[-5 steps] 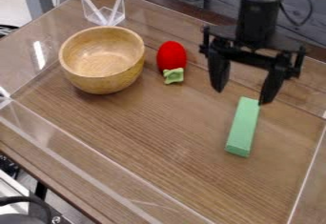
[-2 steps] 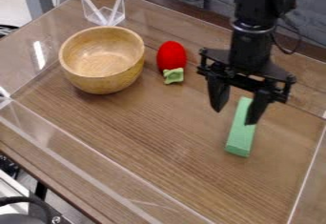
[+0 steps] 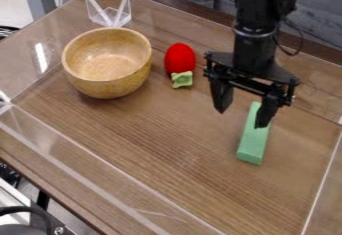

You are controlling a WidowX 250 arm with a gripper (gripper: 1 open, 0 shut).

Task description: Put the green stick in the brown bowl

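One green stick (image 3: 254, 134) lies flat on the wooden tabletop (image 3: 160, 164), right of centre in the frame, its long side running roughly up and down the picture with a slight slant, the upper end leaning right. Just above it in the frame is the black tool (image 3: 251, 101), its jaws spread wide open with the right fingertip overlapping the stick's upper part in the view and the left one well to the left of the stick; nothing is gripped. Whether the tool touches the stick cannot be told from this view. Toward the upper middle, left of the tool, sits a red strawberry-like toy (image 3: 181, 58) with a small green leaf (image 3: 182, 79) at its lower end. Farther out, in the upper left, stands the brown bowl (image 3: 107, 62), round and upright, well apart from the stick, with a clear plastic-looking piece (image 3: 108, 11) above it near the top edge.
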